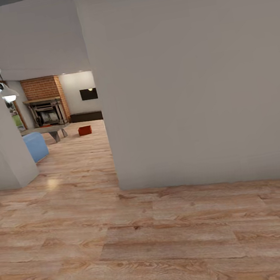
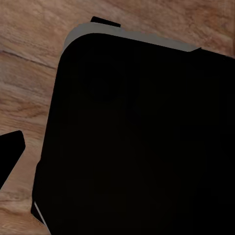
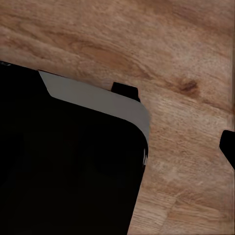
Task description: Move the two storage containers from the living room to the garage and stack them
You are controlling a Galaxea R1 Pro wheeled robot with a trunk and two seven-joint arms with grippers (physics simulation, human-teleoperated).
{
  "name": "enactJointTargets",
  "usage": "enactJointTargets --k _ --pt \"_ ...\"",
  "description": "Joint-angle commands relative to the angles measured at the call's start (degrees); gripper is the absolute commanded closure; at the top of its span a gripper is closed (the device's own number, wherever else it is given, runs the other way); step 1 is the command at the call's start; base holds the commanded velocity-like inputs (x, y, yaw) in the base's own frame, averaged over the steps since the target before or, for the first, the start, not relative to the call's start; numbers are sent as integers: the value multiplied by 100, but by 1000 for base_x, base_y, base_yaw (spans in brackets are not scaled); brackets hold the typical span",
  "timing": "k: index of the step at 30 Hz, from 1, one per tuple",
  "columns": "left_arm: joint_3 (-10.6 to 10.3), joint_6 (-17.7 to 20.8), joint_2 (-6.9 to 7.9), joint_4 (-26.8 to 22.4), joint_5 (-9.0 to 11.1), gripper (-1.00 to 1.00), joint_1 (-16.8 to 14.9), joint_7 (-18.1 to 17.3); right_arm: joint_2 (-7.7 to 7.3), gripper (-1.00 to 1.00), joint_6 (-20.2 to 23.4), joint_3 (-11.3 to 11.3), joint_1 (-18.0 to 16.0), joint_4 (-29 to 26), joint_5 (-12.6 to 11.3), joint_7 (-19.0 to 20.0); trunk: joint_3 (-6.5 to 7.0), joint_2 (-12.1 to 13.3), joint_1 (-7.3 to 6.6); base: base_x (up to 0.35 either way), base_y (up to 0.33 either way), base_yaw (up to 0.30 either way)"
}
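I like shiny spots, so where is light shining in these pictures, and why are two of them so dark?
Head view: a soft bright glare spot sits on the light wood-plank floor, and a white hanging lamp glows near the red-brick fireplace; the small orange-red bin far off looks slightly fuzzy. Left wrist view and right wrist view: a big unlit black rounded body blocks much of each picture.

head forward, wrists downward, sharing wood floor [image 1: 173, 242]

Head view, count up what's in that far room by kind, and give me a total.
Orange-red storage container: 1
Brick fireplace: 1
Wall TV: 1
Blue seat: 1
Low table: 1
Hanging lamp: 1
Total: 6
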Motion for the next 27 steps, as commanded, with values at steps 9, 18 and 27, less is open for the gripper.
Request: enactJointTargets --k 9,18,27 --pt "2 -13 5 -1 29 -100 -1 -2 3 -100 -35 34 -6 15 -37 -14 -5 -2 3 321 0 217" --pt "2 -15 6 -1 29 -100 -1 -2 4 -100 -17 53 -6 15 -23 -12 -5 -2 3 321 0 44" --pt "2 -22 6 -1 29 -100 -1 -2 7 -100 -25 36 -6 15 -34 -22 -5 -2 3 321 0 264"
